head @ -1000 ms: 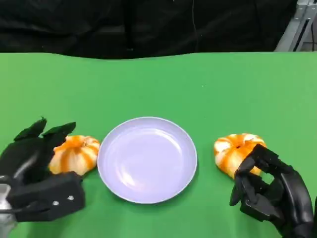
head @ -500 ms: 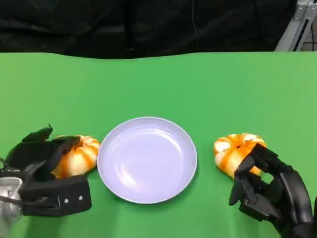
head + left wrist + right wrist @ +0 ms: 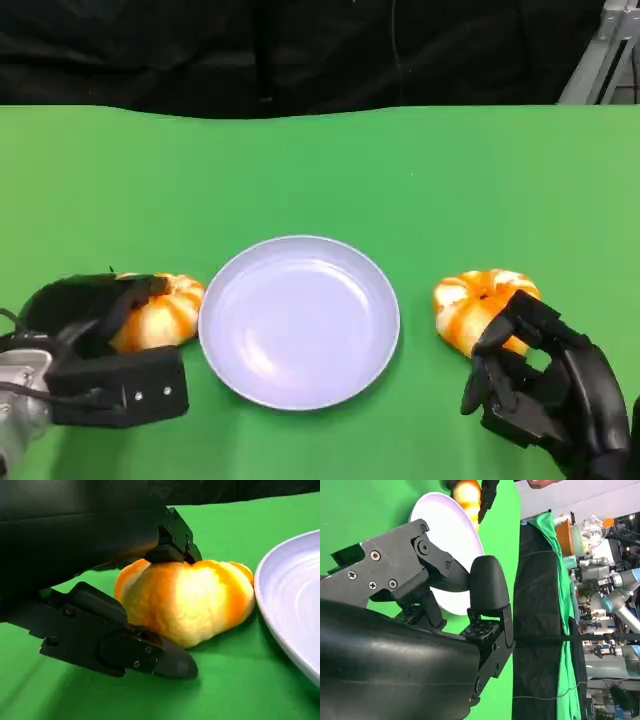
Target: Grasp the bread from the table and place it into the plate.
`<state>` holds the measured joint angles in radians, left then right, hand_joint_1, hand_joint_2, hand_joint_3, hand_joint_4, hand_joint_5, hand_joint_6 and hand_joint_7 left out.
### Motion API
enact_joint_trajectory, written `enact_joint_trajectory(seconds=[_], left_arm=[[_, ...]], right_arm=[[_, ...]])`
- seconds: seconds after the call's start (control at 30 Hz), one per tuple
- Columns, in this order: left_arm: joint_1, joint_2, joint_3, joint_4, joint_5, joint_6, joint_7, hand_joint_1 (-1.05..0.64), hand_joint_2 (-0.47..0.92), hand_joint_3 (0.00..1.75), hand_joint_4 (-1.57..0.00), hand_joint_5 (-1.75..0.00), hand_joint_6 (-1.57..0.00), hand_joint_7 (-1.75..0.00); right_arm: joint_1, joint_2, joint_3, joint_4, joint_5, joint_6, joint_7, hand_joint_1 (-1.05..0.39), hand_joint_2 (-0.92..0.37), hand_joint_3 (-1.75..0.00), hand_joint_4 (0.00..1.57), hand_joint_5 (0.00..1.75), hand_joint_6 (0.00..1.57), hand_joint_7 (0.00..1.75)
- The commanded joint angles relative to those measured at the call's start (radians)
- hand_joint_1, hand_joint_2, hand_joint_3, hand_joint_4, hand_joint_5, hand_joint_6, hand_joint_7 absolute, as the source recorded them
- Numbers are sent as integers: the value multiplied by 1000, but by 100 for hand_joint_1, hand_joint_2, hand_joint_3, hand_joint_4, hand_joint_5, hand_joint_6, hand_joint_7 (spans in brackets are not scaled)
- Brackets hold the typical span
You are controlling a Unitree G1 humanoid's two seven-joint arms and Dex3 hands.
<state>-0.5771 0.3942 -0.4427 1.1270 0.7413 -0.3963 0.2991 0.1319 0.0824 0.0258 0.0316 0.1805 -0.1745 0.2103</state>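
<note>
Two pumpkin-shaped bread rolls sit on the green counter (image 3: 320, 170), one either side of the single lilac plate (image 3: 299, 322), which holds nothing yet. The left hand (image 3: 95, 350) is cupped around the left roll (image 3: 160, 312), fingers over its top and a thumb low beside it, apparently closing for the lift; the roll rests on the counter. The right hand (image 3: 540, 385) sits just near of the right roll (image 3: 480, 305), fingers curled, holding nothing.
</note>
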Motion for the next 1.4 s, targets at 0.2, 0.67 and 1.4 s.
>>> enact_joint_trajectory(seconds=[0.2, 0.67, 1.4], left_arm=[[7, -30, 16, 63, -67, -49, 76, -8, 92, 25, -95, -69, -105, -24], [9, 18, 64, -11, -146, -59, 73, 4, 92, 28, -66, -175, -54, -163], [79, -9, 111, -452, -187, -98, -65, 2, 84, 55, -66, -175, -69, -152]], right_arm=[[6, -6, -2, -13, 7, 2, -1, -12, -61, -112, 84, 175, 65, 167], [9, -8, -6, -24, 5, 18, -11, -10, -60, -115, 85, 175, 66, 166], [3, -8, -11, -2, 5, -7, 6, -11, -63, -111, 84, 175, 64, 167]])
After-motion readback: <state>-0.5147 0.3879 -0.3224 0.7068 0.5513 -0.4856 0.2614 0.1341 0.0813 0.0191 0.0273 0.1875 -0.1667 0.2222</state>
